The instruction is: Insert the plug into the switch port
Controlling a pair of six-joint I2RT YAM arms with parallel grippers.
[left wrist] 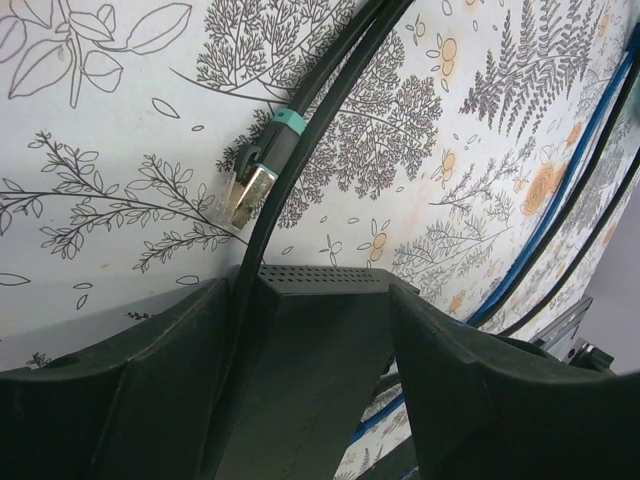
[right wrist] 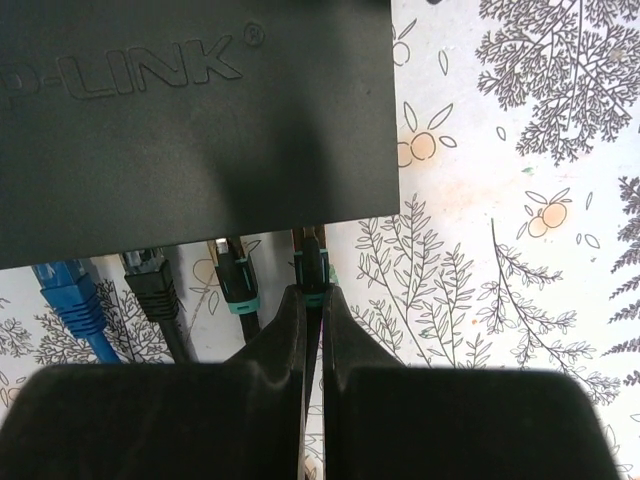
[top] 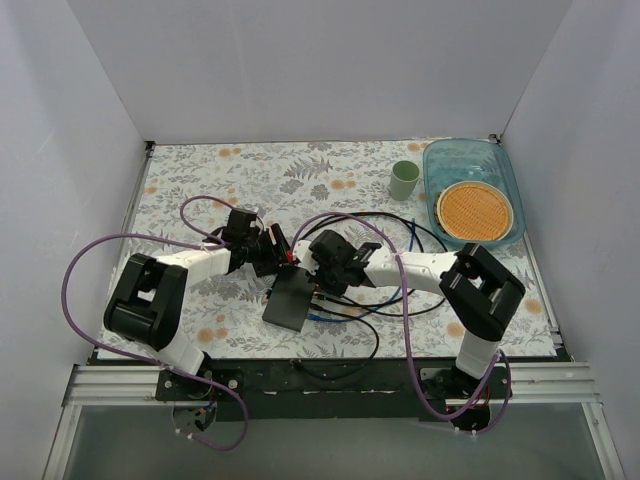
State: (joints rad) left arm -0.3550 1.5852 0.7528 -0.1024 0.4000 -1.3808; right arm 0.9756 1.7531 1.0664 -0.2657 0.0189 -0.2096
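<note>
The switch is a flat dark box tilted on the floral mat, lettered TP-LINK in the right wrist view. My left gripper is part open around the switch across its width, with a black cable beside one finger. My right gripper is shut on a teal-banded plug. The plug's tip is at the switch's port edge, and the port itself is hidden. A blue plug, a black plug and another teal-banded plug sit along the same edge.
A loose teal-banded plug lies on the mat beyond the switch. Black and blue cables loop to the right of the switch. A green cup and a blue tray holding an orange woven plate stand at the back right.
</note>
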